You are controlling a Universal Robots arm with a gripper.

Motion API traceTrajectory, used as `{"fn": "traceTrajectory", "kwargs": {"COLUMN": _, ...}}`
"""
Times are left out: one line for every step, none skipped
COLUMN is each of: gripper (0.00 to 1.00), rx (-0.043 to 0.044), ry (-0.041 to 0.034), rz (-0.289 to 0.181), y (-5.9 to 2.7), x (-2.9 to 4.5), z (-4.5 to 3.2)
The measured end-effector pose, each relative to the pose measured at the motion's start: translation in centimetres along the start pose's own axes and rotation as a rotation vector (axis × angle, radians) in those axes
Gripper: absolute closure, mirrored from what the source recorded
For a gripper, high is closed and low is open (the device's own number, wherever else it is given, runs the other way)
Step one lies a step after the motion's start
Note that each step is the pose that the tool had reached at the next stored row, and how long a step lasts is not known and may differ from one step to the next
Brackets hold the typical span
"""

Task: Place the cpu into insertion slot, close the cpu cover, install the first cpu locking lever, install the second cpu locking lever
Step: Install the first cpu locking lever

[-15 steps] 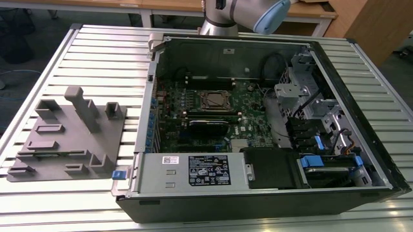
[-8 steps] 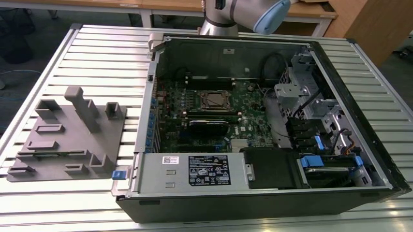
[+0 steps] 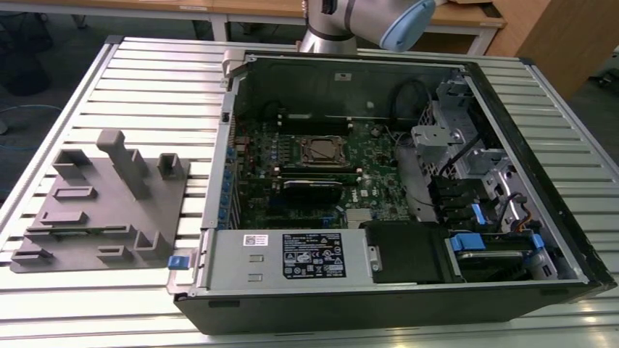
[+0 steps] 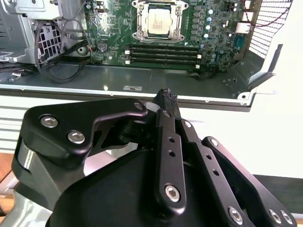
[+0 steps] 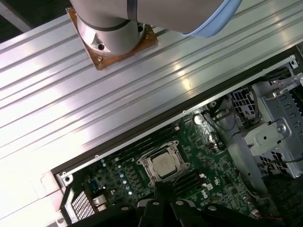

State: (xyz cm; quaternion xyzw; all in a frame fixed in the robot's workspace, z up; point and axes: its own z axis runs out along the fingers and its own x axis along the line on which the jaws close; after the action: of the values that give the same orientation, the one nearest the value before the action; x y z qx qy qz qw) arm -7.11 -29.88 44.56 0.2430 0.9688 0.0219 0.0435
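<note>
In the exterior view, the small square silvery-grey cpu is sitting in the dark metal-rimmed insertion slot. In both wrist views, the black gripper (jaws pressed together, holding nothing) is hovering above the case.

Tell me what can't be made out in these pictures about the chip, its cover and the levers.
- cpu: sits in the insertion slot under the cpu cover in both wrist views; whether either lever is latched is too small to tell.
- gripper: fingers together; its body hides the table below in the second wrist view.
- Exterior view: the socket is too small for detail.
</note>
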Motion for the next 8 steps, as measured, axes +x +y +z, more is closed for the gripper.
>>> {"fn": "traceTrajectory", "kwargs": {"gripper": 0.89, "rx": 0.0003, "ry": 0.0007, "rz": 0.000, "y": 0.00, "x": 0.00, "z": 0.00}}
{"fn": "traceTrajectory", "kwargs": {"gripper": 0.89, "rx": 0.0007, "ry": 0.0013, "rz": 0.000, "y": 0.00, "x": 0.00, "z": 0.00}}
{"fn": "traceTrajectory", "kwargs": {"gripper": 0.89, "rx": 0.0010, "ry": 0.0020, "rz": 0.000, "y": 0.00, "x": 0.00, "z": 0.00}}
{"fn": "traceTrajectory", "kwargs": {"gripper": 0.89, "rx": 0.0015, "ry": 0.0026, "rz": 0.000, "y": 0.00, "x": 0.00, "z": 0.00}}
{"fn": "traceTrajectory", "kwargs": {"gripper": 0.89, "rx": 0.0017, "ry": 0.0033, "rz": 0.000, "y": 0.00, "x": 0.00, "z": 0.00}}
{"fn": "traceTrajectory", "kwargs": {"gripper": 0.89, "rx": 0.0021, "ry": 0.0040, "rz": 0.000, "y": 0.00, "x": 0.00, "z": 0.00}}
{"fn": "traceTrajectory", "kwargs": {"gripper": 0.89, "rx": 0.0025, "ry": 0.0046, "rz": 0.000, "y": 0.00, "x": 0.00, "z": 0.00}}
{"fn": "traceTrajectory", "kwargs": {"gripper": 0.89, "rx": 0.0028, "ry": 0.0053, "rz": 0.000, "y": 0.00, "x": 0.00, "z": 0.00}}
